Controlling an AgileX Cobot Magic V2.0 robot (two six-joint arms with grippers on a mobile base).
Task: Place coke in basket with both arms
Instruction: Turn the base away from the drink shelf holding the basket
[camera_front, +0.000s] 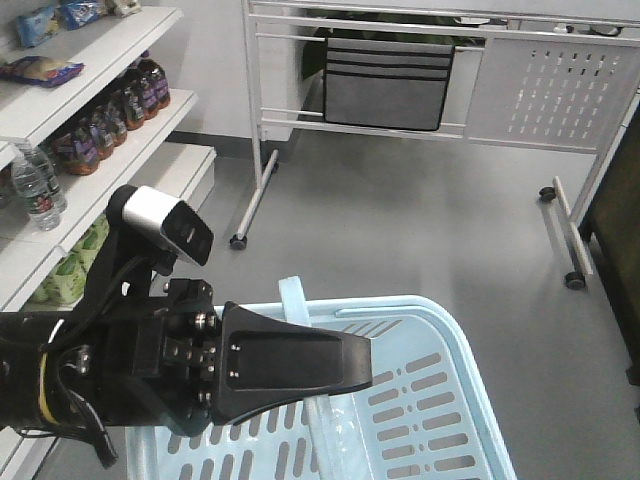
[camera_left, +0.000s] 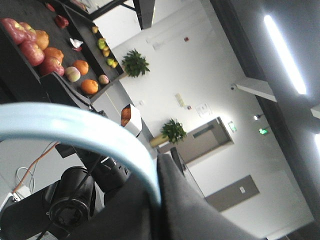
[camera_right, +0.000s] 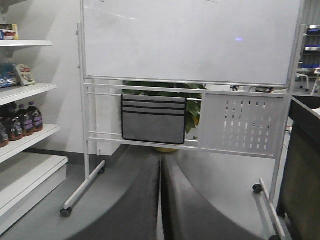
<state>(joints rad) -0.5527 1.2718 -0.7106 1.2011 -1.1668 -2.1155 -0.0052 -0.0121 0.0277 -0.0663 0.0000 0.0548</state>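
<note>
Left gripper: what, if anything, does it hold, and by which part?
The left gripper appears shut on the basket, its fingers clamping the swinging handle.

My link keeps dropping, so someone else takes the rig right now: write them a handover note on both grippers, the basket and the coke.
Left gripper: fingers shut on the basket handle.
Right gripper: fingers shut, nothing between them, pointing at the whiteboard.
Basket: under the left gripper; no coke visible in the part that shows.
Done: handle grasped.
Left: probably find the coke, maybe among the dark bottles on the left shelves, take it with the right arm, drop it in the basket.
</note>
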